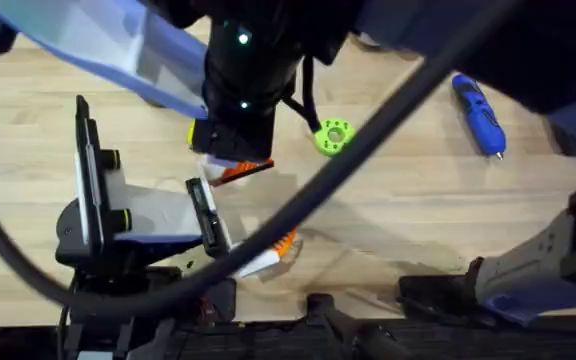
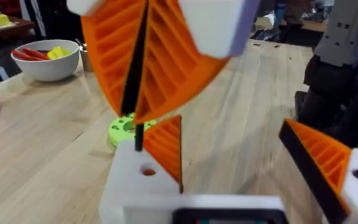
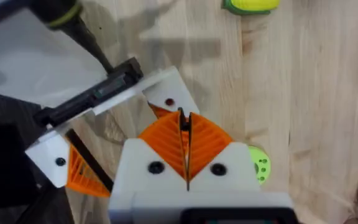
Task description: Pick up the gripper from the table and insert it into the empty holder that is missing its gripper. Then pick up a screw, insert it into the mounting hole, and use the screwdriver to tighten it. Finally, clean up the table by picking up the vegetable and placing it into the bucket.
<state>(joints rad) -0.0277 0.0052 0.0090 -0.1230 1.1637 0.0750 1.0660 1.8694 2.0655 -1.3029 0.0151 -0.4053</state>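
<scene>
My right gripper point(image 3: 187, 146) is shut on a black screw, holding it upright at the white holder with the small orange ribbed gripper point(image 2: 166, 146) in it, beside the holder's mounting hole point(image 2: 148, 170). The holder is one finger of my left gripper point(image 2: 241, 165), which stands open; its other finger keeps its orange pad point(image 2: 322, 158). Overhead, the right gripper point(image 1: 230, 158) hangs over the orange gripper point(image 1: 240, 172). The blue screwdriver point(image 1: 478, 113) lies at the far right of the table point(image 1: 418, 200). The yellow and green vegetable point(image 3: 250, 5) lies a little way off. The screw shows at my right gripper's tip.
A green round disc point(image 1: 333, 135) lies just right of the work spot. A white bowl point(image 2: 45, 59) with toys stands far off, with a brownish rim beside it that may be the bucket. The right arm and its cable cross low under the overhead camera.
</scene>
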